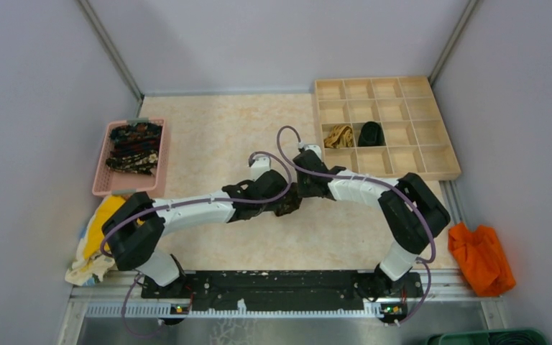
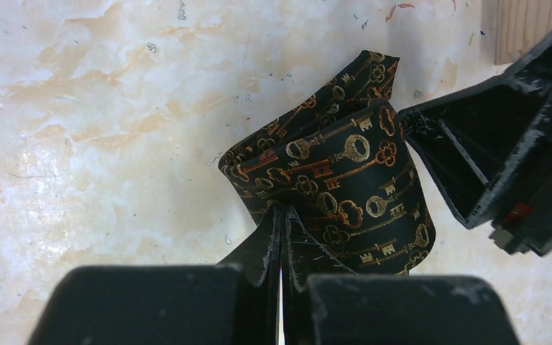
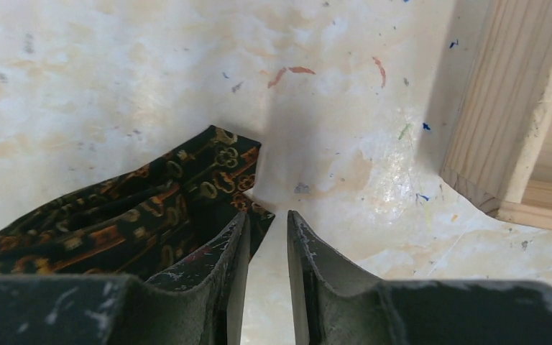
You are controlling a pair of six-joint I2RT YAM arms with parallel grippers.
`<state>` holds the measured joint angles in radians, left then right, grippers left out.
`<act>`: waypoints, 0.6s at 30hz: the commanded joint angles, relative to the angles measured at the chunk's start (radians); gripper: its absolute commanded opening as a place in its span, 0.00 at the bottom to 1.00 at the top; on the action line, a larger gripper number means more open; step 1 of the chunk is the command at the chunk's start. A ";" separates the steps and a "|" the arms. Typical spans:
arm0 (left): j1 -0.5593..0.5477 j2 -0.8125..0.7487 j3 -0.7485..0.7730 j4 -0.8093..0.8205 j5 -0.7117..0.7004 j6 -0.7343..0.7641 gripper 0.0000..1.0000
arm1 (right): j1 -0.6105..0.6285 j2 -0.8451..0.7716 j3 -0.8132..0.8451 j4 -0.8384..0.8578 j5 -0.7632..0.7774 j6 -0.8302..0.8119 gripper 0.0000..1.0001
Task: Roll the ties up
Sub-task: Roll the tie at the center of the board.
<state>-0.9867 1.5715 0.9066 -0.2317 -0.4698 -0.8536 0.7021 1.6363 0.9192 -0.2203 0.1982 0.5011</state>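
1. Table (image 1: 215, 129): fills the middle of the frame.
2. Wooden tray (image 1: 449, 154), upper right: a tan-gold tie (image 1: 338, 136) and a black tie (image 1: 371, 134) sit rolled in adjoining compartments.
3. Pink basket (image 1: 103, 172), upper left: holds heaped patterned ties (image 1: 135, 147).
4. Key-patterned tie (image 2: 330, 180), frame centre: loosely rolled on the table between both grippers.
5. Left gripper (image 2: 282, 223): fingers pressed together at this tie's edge.
6. Right gripper (image 3: 267, 244): narrowly spread beside it, gripping nothing.

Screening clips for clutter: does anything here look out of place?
A crumpled bright orange cloth lies off the beige tabletop's right edge, a bunched yellow cloth off its near left corner; both look stray.
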 commanded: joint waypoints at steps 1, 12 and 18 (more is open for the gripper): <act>-0.009 0.019 0.036 0.021 0.021 0.022 0.00 | -0.016 0.046 0.033 -0.005 0.015 0.001 0.25; -0.008 0.017 0.071 0.036 0.029 0.047 0.00 | 0.010 0.036 -0.042 0.059 -0.165 0.034 0.21; -0.007 0.013 0.070 0.025 0.021 0.051 0.00 | 0.067 0.006 -0.088 0.092 -0.253 0.116 0.20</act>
<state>-0.9867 1.5784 0.9531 -0.2192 -0.4530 -0.8162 0.7219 1.6711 0.8761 -0.1249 0.0448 0.5514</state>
